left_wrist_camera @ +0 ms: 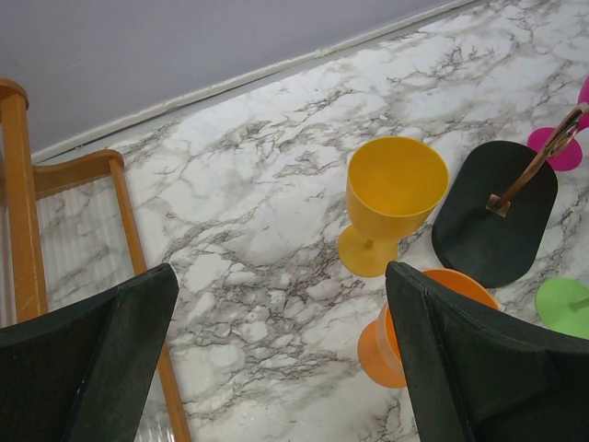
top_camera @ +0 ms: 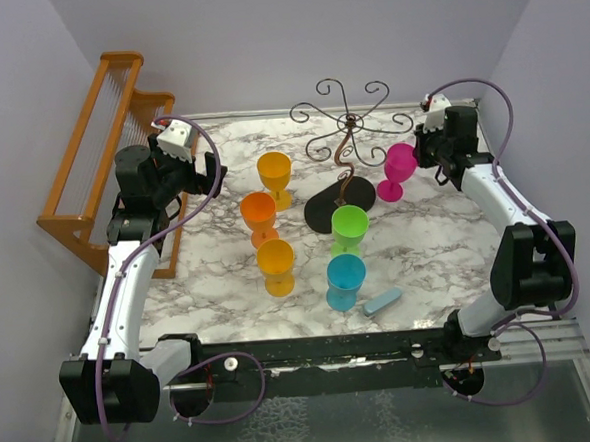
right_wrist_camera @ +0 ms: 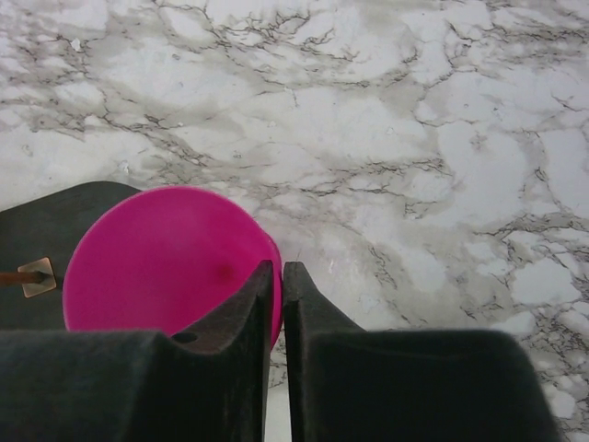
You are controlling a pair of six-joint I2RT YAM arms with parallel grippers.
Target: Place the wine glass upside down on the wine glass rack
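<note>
The pink wine glass (top_camera: 400,164) stands upright on the marble table, right of the wine glass rack (top_camera: 348,138), a dark wire tree on a flat black oval base (top_camera: 336,208). My right gripper (top_camera: 418,151) is shut on the pink glass's rim. In the right wrist view one finger is inside the bowl (right_wrist_camera: 156,262) and the other outside, with the gripper (right_wrist_camera: 278,269) pinching the rim. My left gripper (top_camera: 208,174) is open and empty above the table's back left. In the left wrist view (left_wrist_camera: 276,304) it has bare marble between its fingers.
Upright glasses stand left and in front of the rack: yellow (top_camera: 274,176), orange (top_camera: 259,216), a second yellow-orange (top_camera: 276,264), green (top_camera: 350,228), blue (top_camera: 346,281). A light blue flat piece (top_camera: 384,301) lies at the front. A wooden stepped rack (top_camera: 101,153) stands at the left edge.
</note>
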